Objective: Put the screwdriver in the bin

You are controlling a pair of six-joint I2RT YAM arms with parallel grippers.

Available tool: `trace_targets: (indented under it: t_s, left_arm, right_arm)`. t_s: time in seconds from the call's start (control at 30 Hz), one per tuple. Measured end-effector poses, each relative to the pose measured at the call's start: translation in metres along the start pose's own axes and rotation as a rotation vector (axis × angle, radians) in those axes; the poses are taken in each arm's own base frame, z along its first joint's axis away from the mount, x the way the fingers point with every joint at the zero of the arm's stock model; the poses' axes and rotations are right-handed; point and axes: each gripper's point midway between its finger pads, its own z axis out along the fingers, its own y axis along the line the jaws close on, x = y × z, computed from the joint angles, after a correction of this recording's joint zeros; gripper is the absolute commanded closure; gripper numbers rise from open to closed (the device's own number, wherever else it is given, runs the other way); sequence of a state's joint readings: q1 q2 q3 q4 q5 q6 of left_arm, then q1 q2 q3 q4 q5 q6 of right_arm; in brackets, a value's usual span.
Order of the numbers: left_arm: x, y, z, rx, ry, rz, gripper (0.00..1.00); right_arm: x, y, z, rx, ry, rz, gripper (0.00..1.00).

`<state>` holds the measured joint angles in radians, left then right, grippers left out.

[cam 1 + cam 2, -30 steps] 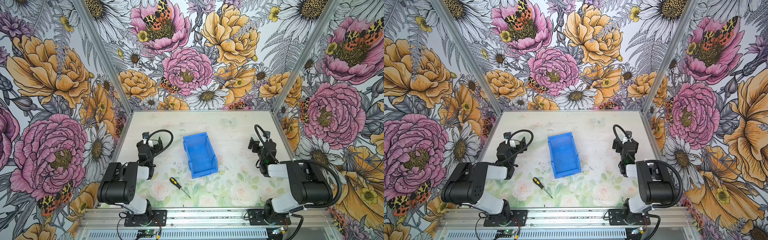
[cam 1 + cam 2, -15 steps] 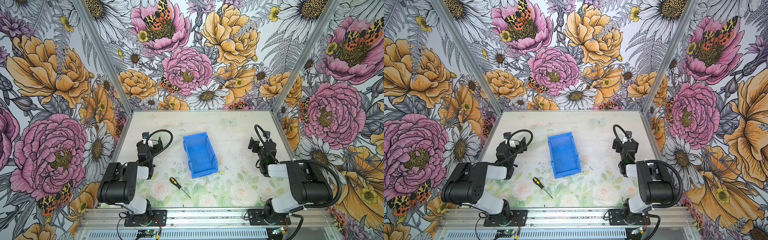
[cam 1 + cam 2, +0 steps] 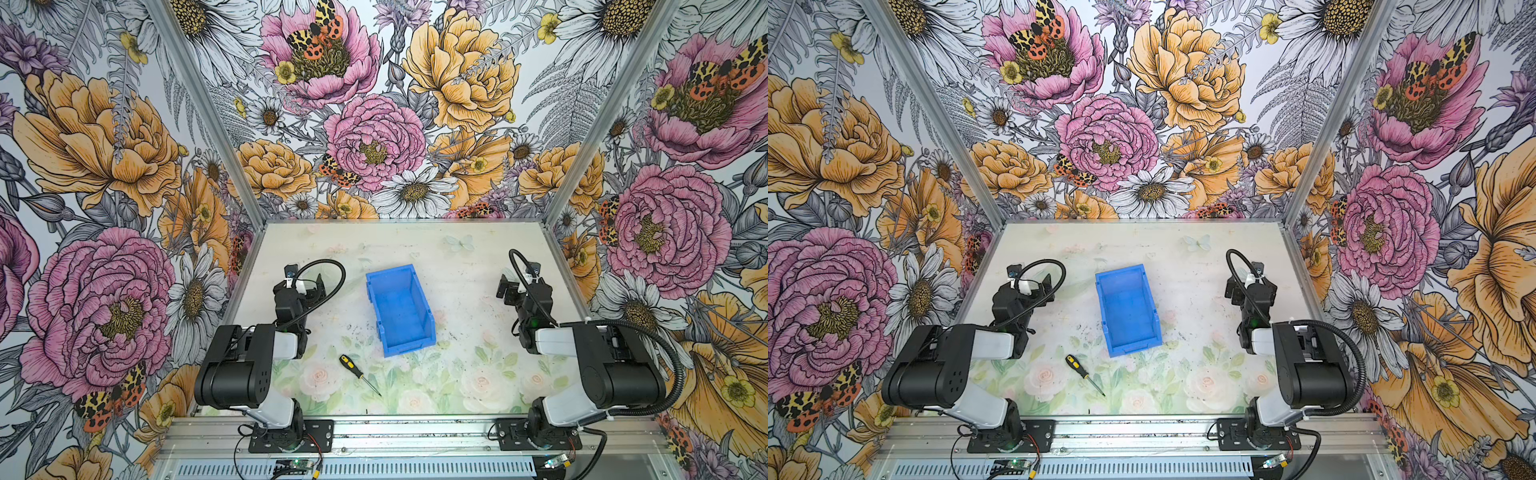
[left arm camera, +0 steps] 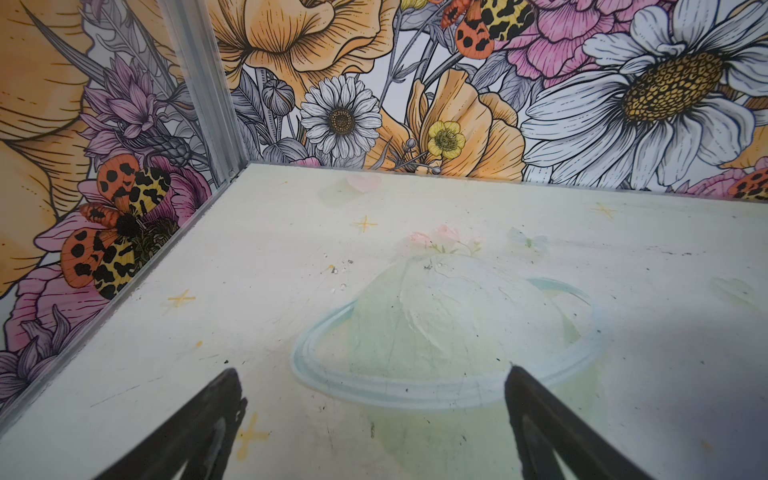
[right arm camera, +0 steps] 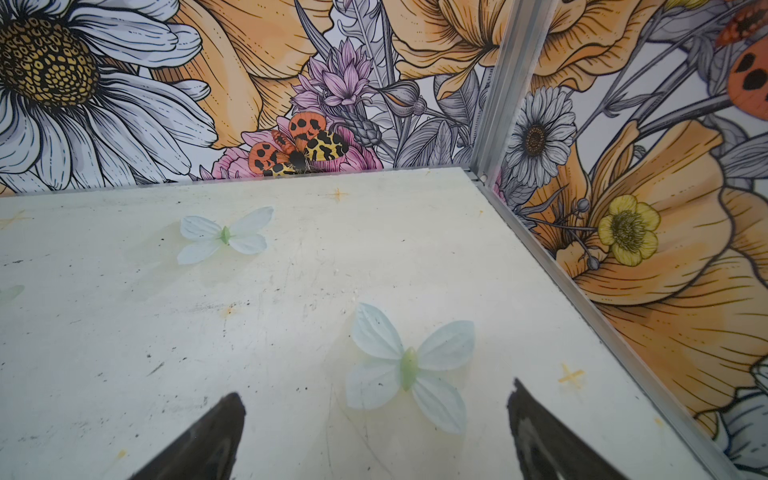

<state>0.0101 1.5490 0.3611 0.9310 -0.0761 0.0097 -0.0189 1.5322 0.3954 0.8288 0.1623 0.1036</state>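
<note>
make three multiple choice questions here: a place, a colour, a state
1. What colour is the open-topped rectangular plastic bin? A) blue B) red C) grey
2. Where is the small screwdriver with the black-and-yellow handle? A) inside the bin B) leaning on a wall C) on the table, near the bin's low end
3. How is the left gripper? A) shut on the screwdriver B) open, empty C) shut on the bin
Answers: 1 A, its walls are bright blue; 2 C, both top views show it lying there; 3 B, its jaws stand apart over bare table.
</note>
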Motion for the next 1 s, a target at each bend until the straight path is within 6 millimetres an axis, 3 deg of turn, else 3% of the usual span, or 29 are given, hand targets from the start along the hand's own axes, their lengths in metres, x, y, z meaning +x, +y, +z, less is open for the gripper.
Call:
trace_targets:
  t_s: [0.57, 0.77, 1.0]
  left_arm:
    - [0.001, 0.006, 0.000, -0.035, 0.023, -0.010, 0.01]
    - [-0.037, 0.010, -0.005, -0.094, 0.019, -0.020, 0.01]
    - [-0.081, 0.021, -0.026, -0.226, 0.079, -0.126, 0.01]
  right_arm:
    - [-0.004, 0.003, -0.006, -0.013, 0.014, -0.011, 0.01]
    - [-0.050, 0.008, -0.032, -0.031, -0.011, 0.038, 0.00]
    - [-0.111, 0.019, -0.075, -0.018, -0.016, 0.148, 0.01]
